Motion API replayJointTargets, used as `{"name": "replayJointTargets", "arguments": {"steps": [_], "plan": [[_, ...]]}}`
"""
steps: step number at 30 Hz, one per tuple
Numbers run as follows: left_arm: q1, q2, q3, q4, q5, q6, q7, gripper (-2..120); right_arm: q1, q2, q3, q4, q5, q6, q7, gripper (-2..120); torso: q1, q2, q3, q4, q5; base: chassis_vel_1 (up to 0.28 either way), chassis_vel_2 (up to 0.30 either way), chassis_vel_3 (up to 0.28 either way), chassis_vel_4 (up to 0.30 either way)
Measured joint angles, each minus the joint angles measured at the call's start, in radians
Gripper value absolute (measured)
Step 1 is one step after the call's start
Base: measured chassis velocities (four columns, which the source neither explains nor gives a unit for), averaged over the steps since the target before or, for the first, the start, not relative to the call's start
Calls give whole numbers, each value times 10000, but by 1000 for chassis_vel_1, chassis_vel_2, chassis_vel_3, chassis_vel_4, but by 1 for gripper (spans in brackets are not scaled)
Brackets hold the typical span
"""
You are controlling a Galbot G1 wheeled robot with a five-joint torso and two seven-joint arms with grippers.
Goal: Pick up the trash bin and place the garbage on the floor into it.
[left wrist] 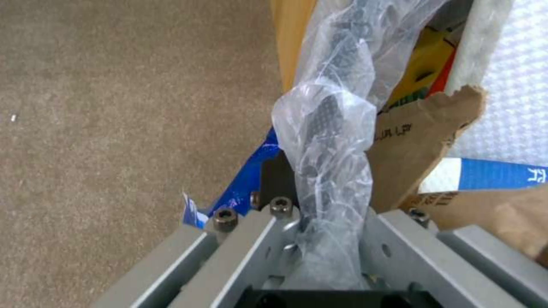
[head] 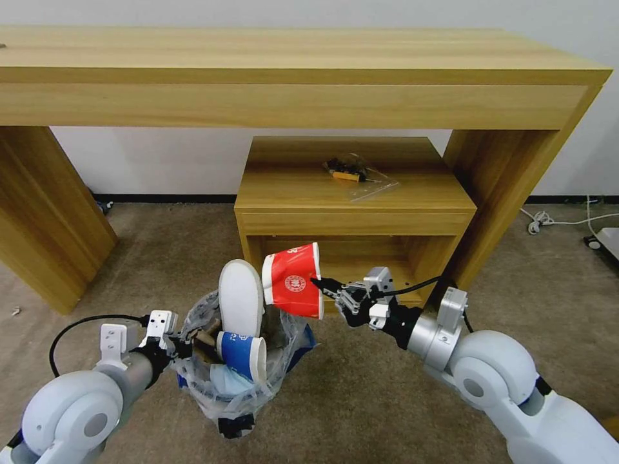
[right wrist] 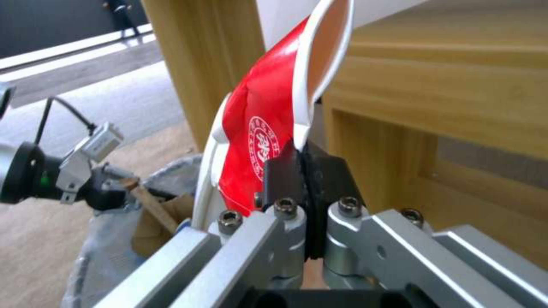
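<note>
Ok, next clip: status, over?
Left claw clamped on trash bin rim. Right claw pinching red cup above it. Insole sticks up inside, near the cup.

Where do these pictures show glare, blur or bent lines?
Head view: the long wooden table's edges run straight, no clear bowing. Left wrist view: the crinkly clear plastic bag glints white. Right wrist view: the glossy red paper cup carries highlights, and the background room is soft.
</note>
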Motion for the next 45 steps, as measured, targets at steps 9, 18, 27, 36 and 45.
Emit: {"name": "replayJointTargets", "arguments": {"steps": [9, 18, 27, 36, 45], "plan": [[-220, 235, 17, 286, -193, 0, -2, 0, -22, -303, 518, 597, 1182, -135, -93, 0, 0, 0, -1, -1, -1, 0, 0, 0, 0], [-412, 559, 205, 431, -364, 0, -15, 0, 675, -140, -1323, 412, 1193, -199, 221, 0, 0, -1, 0, 0, 0, 0, 0, 0, 0], [-539, 820, 284, 466, -545, 0, -15, 0, 1108, 260, -2562, -30, 989, -441, 479, 0, 0, -1, 0, 0, -1, 0, 0, 0, 0], [-603, 871, 426, 379, -553, 0, 58, 0, 1105, 634, -2920, -779, 886, -696, 906, 0, 0, -1, 0, 0, 0, 0, 0, 0, 0], [-540, 904, 415, 198, -549, 0, 86, 0, 1383, 1050, -3442, -1342, 777, -817, 1192, 0, 0, 0, 0, 0, 0, 0, 0, 0, 0]]}}
